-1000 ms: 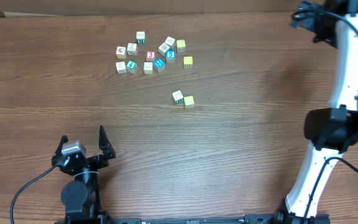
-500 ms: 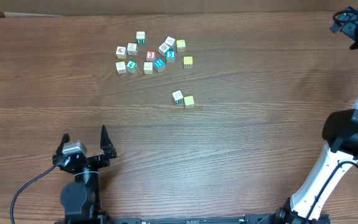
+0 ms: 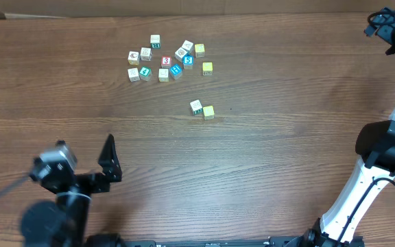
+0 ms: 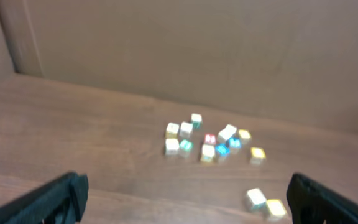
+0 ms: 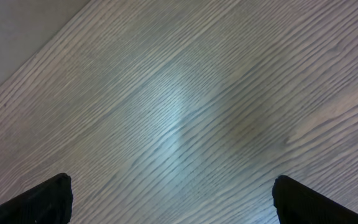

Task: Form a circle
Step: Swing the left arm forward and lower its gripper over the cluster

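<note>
Several small picture cubes lie in a loose cluster [image 3: 164, 60] at the back of the table, blurred in the left wrist view [image 4: 210, 140]. At the cluster's right end a tight knot of white, teal-marked and yellow cubes [image 3: 188, 53] comes closest to a circle. A white cube [image 3: 196, 107] and a yellow cube [image 3: 208, 112] sit touching each other, apart from the cluster and nearer me. My left gripper [image 3: 81, 165] [image 4: 185, 199] is open and empty near the front left, well short of the cubes. My right gripper [image 5: 171, 193] is open over bare wood.
The right arm [image 3: 379, 144] stands along the right edge, its wrist [image 3: 389, 24] at the back right corner. A brown wall [image 4: 197, 50] rises behind the wooden table [image 3: 286, 137].
My left arm has shifted left and turned, and it looks motion-blurred now. The right wrist swung from near the back middle-right out to the far right corner. The cubes have not moved.
</note>
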{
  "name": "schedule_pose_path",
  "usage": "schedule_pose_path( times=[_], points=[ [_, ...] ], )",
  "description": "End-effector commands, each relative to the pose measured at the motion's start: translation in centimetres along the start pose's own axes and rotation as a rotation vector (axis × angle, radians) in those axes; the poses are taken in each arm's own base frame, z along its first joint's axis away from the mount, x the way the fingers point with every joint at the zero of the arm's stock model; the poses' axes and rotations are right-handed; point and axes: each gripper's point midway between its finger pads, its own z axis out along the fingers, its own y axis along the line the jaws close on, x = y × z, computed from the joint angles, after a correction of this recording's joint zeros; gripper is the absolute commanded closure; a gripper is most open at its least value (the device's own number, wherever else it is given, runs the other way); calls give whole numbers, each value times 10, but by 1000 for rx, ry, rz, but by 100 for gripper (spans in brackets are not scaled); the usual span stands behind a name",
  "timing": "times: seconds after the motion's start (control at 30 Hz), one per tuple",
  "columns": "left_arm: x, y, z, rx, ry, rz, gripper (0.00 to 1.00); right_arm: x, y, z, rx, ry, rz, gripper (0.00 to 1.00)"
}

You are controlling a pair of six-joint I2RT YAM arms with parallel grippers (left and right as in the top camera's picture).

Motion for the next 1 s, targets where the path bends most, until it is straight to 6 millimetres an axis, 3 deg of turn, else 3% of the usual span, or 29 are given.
schedule_pose_path(
  times=[0.0,0.2,0.33,0.47,0.57,0.67,0.8,0.83,0.87,0.93,0.97],
  points=[
    [-41,-22,8,55,119,-23,0,-5,2,-10,-4,-30,-2,0],
    [-95,-33,42,9,396,-35,0,-5,2,-10,-4,-30,-2,0],
    [-111,-38,78,-10,563,-21,0,-5,2,-10,-4,-30,-2,0],
    [-111,-53,126,22,653,5,0,-5,2,-10,-4,-30,-2,0],
    [-102,-76,165,107,673,4,0,-5,2,-10,-4,-30,-2,0],
    [-91,-99,206,195,665,3,0,-5,2,-10,-4,-30,-2,0],
    [-68,-109,248,213,685,4,0,-5,2,-10,-4,-30,-2,0],
    [-62,-110,257,207,697,-19,13,-5,2,-10,-4,-30,-2,0],
    [-55,-112,263,199,710,-41,43,-5,2,-10,-4,-30,-2,0],
    [-38,-115,277,180,742,-67,90,-5,2,-10,-4,-30,-2,0],
    [-28,-117,284,169,763,-75,96,-5,2,-10,-4,-30,-2,0]
  ],
)
